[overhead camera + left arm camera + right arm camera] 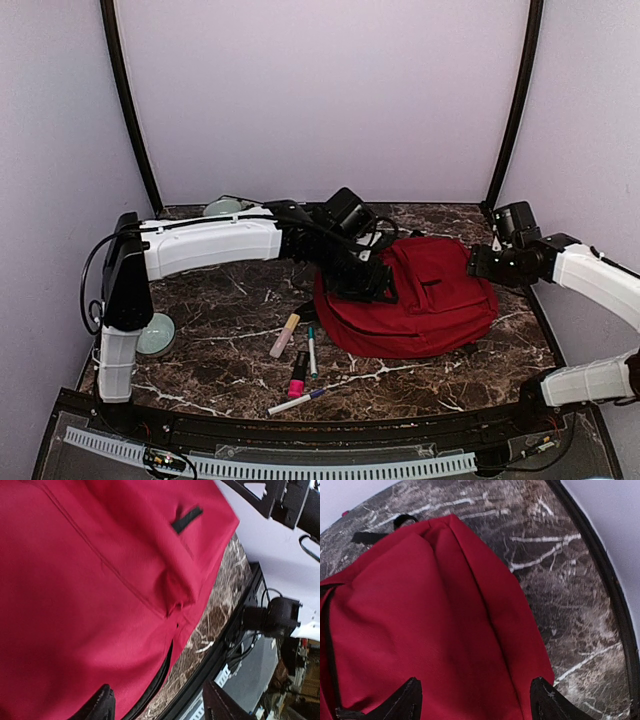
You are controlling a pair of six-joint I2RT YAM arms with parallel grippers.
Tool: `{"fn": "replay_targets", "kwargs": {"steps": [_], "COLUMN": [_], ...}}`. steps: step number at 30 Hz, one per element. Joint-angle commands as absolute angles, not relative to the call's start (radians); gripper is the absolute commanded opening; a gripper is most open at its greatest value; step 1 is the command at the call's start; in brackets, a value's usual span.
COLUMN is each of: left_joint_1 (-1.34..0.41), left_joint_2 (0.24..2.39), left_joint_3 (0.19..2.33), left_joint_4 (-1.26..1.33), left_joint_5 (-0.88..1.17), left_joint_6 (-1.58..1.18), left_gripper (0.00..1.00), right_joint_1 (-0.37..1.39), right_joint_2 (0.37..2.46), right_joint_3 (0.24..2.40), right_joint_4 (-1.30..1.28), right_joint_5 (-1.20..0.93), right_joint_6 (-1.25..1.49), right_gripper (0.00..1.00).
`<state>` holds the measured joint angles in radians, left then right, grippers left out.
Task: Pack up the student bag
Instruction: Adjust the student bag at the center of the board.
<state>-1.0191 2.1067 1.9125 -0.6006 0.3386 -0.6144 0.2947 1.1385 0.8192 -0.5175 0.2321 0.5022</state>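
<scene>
The student bag (420,300) is a red backpack lying flat on the marble table (220,310), right of centre. My left gripper (365,280) hovers over the bag's left side. In the left wrist view the gripper (160,707) is open: one finger is over the red fabric (90,595), the other is past the bag's edge, and a dark zip line (160,680) runs between them. My right gripper (482,262) is at the bag's right end. In the right wrist view the gripper (477,702) is open, straddling the bag's red fabric (435,620) without pinching it.
Loose pens lie left of the bag: a yellow highlighter (285,335), a teal pen (311,350), a pink marker (298,375) and a white pen (297,402). A pale round disc (155,335) sits by the left arm's base and another (222,208) at the back wall.
</scene>
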Motion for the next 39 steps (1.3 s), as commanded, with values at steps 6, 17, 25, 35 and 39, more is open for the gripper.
{"fn": "replay_targets", "kwargs": {"steps": [6, 17, 25, 35, 39], "left_joint_1": [-1.032, -0.924, -0.819, -0.899, -0.93], "left_joint_2": [2.182, 2.261, 2.334, 2.205, 2.188], "left_joint_3": [1.855, 1.902, 2.122, 2.147, 2.15], "left_joint_4": [-0.645, -0.745, -0.772, -0.771, -0.759], "left_joint_5": [0.51, 0.257, 0.291, 0.285, 0.237], "left_joint_6": [-0.566, -0.581, -0.526, -0.418, -0.395], "left_gripper": [0.62, 0.51, 0.5, 0.53, 0.6], "right_joint_1": [0.262, 0.344, 0.532, 0.552, 0.552], "right_joint_2": [1.09, 1.022, 1.074, 0.962, 0.961], "right_joint_3": [0.585, 0.445, 0.533, 0.722, 0.778], "right_joint_4": [-0.463, -0.42, -0.284, -0.518, -0.608], "right_joint_5": [-0.062, -0.407, -0.564, -0.394, -0.34], "right_joint_6": [0.687, 0.767, 0.793, 0.568, 0.474], "right_gripper": [0.71, 0.68, 0.69, 0.7, 0.71]}}
